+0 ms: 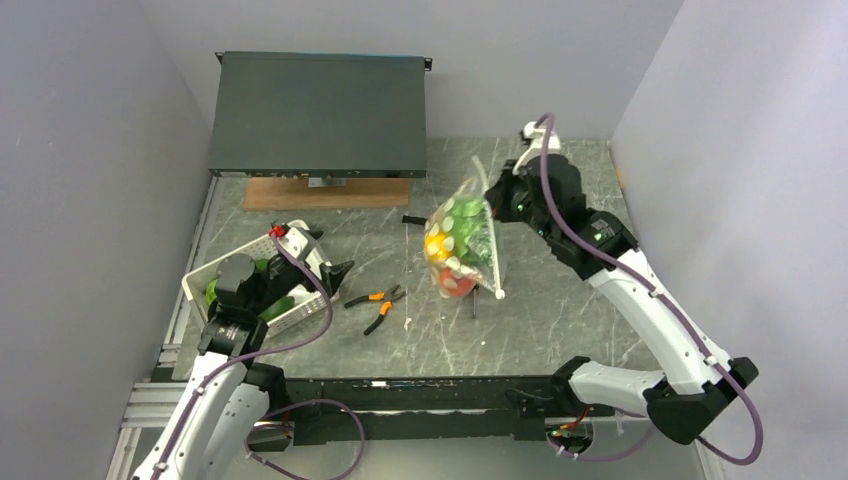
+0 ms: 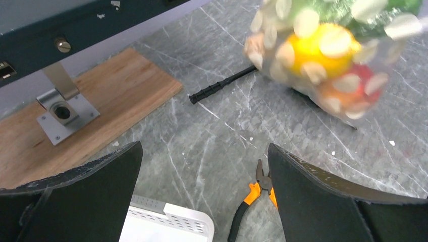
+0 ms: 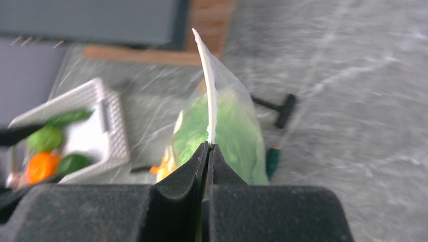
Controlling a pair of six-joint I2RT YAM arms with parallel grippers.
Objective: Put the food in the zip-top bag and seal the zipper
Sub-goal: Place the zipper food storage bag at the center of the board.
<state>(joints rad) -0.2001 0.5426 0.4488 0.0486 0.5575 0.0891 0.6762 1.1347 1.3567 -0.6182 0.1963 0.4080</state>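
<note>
Near the table's left edge the left end effector (image 2: 204, 171) gapes wide and empty by the basket (image 1: 205, 280), where some food (image 3: 44, 138) lies; farther, mid-table, the right end effector (image 3: 208, 148) pinches the zipper (image 3: 208, 85), the strip running away from it; the filled bag (image 1: 462, 240) hangs below; only the right wrist view shows that grip edge-on.

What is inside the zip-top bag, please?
The zip-top bag shows a yellow lemon, a red piece and green leafy food; its printed, crumpled plastic hides anything further.
</note>
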